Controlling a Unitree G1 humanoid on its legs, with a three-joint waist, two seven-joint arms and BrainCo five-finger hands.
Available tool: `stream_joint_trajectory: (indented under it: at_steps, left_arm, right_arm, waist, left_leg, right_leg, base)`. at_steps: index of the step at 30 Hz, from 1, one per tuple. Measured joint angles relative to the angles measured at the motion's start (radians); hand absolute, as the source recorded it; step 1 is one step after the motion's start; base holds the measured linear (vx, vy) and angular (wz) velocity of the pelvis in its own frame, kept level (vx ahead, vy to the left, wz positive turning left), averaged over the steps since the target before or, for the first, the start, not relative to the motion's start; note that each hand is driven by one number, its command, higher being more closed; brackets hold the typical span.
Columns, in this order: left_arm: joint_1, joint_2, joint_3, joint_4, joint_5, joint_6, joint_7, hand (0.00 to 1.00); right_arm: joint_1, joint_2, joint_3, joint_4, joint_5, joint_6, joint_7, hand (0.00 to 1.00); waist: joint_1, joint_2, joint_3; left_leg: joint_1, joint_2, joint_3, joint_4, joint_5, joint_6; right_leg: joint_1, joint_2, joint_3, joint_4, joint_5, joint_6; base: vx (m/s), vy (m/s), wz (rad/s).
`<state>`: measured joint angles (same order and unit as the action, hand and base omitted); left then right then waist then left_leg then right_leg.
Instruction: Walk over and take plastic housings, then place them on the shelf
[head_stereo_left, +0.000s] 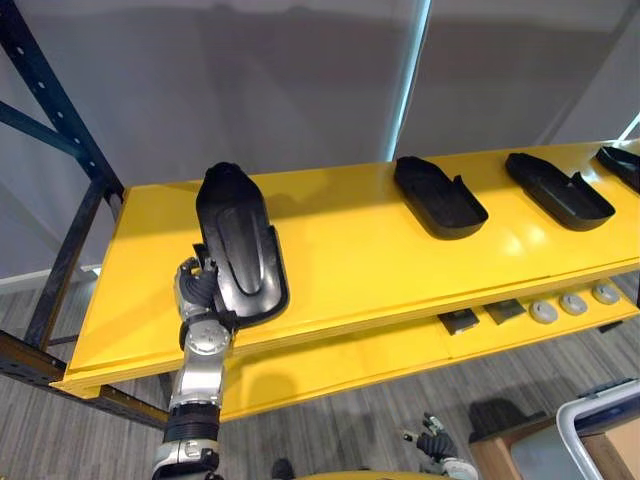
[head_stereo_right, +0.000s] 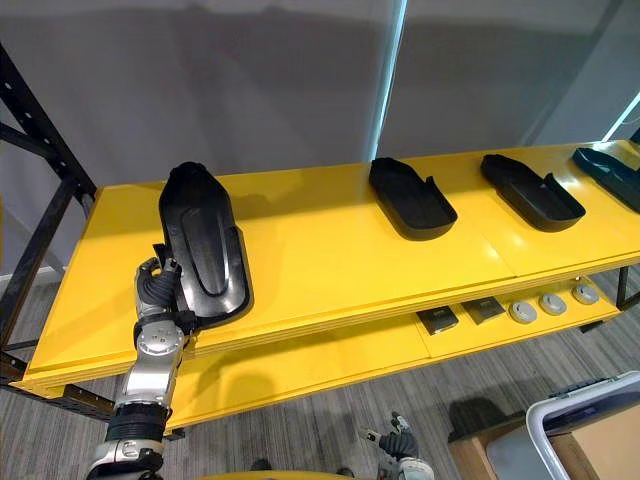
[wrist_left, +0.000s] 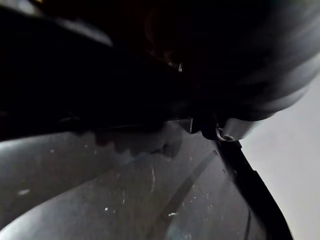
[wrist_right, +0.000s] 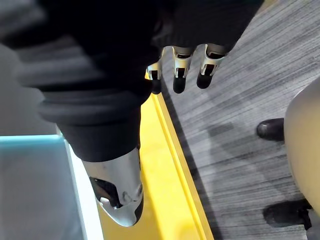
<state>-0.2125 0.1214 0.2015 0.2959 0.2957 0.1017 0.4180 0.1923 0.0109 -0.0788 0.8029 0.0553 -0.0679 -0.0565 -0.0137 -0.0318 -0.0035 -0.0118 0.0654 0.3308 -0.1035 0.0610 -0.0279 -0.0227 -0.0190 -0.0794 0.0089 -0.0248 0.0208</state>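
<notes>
A long black plastic housing (head_stereo_left: 238, 240) is held in my left hand lengthwise just above the left part of the yellow top shelf (head_stereo_left: 380, 260), its near end at the shelf's front edge. My left hand (head_stereo_left: 200, 290) comes up from below and is curled on that near end's left side; in the left wrist view the housing's dark surface (wrist_left: 150, 195) sits right against the hand. Three more black housings (head_stereo_left: 438, 195) (head_stereo_left: 558, 190) (head_stereo_left: 622, 165) rest open side up further right on the same shelf. My right hand (head_stereo_right: 400, 440) hangs low over the floor, its fingers (wrist_right: 180, 75) relaxed and holding nothing.
A lower yellow shelf (head_stereo_left: 350, 360) carries flat dark square parts (head_stereo_left: 458, 320) and round grey discs (head_stereo_left: 573, 303) at its right end. The rack's dark blue upright (head_stereo_left: 60, 110) stands at the left. A grey-rimmed bin (head_stereo_left: 600, 430) sits on the floor at the lower right.
</notes>
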Motion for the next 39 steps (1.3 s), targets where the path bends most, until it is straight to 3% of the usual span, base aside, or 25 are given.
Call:
stream_joint_trajectory:
  at_steps: [11,21,23,25,28,32,33,39]
  left_arm:
    - [-0.124,0.015,0.045,0.103,-0.061,-0.001,0.044,0.0]
    - [-0.128,0.019,0.044,0.101,-0.071,-0.002,0.066,0.0]
    - [-0.127,0.018,0.031,0.065,-0.09,-0.001,0.069,0.0]
    - [-0.101,0.018,-0.022,-0.09,-0.089,-0.01,0.072,0.0]
    - [-0.015,0.018,-0.108,-0.331,-0.084,-0.073,0.071,0.0]
    - [0.129,-0.014,-0.208,-0.525,-0.04,-0.13,0.051,0.0]
    - [0.18,-0.033,-0.223,-0.57,-0.036,-0.152,0.035,1.0]
    - [0.437,-0.069,-0.37,-0.71,-0.008,-0.233,-0.032,1.0]
  right_arm:
    - [-0.033,0.001,0.0,0.007,0.001,-0.002,-0.005,0.0]
    - [-0.019,0.003,0.0,0.006,0.003,-0.002,-0.006,0.0]
    - [-0.017,0.003,0.0,0.006,0.003,-0.002,-0.006,0.0]
    - [-0.009,0.001,0.0,0.006,0.003,-0.005,-0.007,0.0]
    - [-0.003,0.002,0.0,0.007,0.005,-0.005,-0.007,0.0]
    - [0.004,0.001,0.0,0.007,0.014,-0.017,-0.006,0.0]
    - [0.006,0.0,0.001,0.007,0.014,-0.023,-0.006,0.0]
    - [0.033,-0.016,0.005,0.007,0.014,-0.04,-0.007,0.0]
  waist:
    - [-0.001,-0.01,0.015]
    - [-0.006,-0.011,0.024]
    - [-0.004,-0.012,0.025]
    - [0.001,-0.012,0.025]
    - [0.001,-0.012,0.025]
    - [0.003,-0.01,0.027]
    - [0.004,-0.007,0.028]
    - [0.035,0.004,0.036]
  left_leg:
    - [-0.005,0.005,-0.002,0.0,0.0,0.0]
    - [-0.009,0.001,-0.013,-0.001,0.0,0.0]
    - [-0.009,0.002,-0.016,0.0,0.0,0.0]
    - [-0.016,0.003,-0.023,0.006,0.001,0.0]
    - [-0.015,0.003,-0.029,0.007,0.001,0.0]
    - [-0.008,0.006,-0.038,0.006,0.0,0.0]
    - [-0.009,0.008,-0.042,0.005,-0.001,0.0]
    - [-0.011,0.008,-0.065,0.0,-0.007,-0.001]
  right_leg:
    - [0.002,0.013,0.012,-0.014,0.008,-0.011]
    - [0.001,0.007,0.002,-0.022,0.008,-0.011]
    - [0.003,0.007,-0.002,-0.023,0.008,-0.011]
    - [0.006,0.003,-0.005,-0.023,0.008,-0.011]
    - [0.011,0.003,-0.006,-0.022,0.008,-0.011]
    - [0.02,0.002,-0.007,-0.022,0.008,-0.011]
    - [0.021,0.002,-0.01,-0.021,0.008,-0.011]
    - [0.025,-0.002,-0.035,-0.005,-0.004,0.004]
  base:
    - [0.04,-0.015,-0.04]
    - [0.0,0.004,0.03]
    - [0.03,0.001,0.05]
    - [0.05,0.005,0.07]
    - [0.02,-0.001,0.05]
    - [-0.01,-0.003,0.06]
    - [-0.03,-0.011,0.1]
    - [-0.04,0.006,0.13]
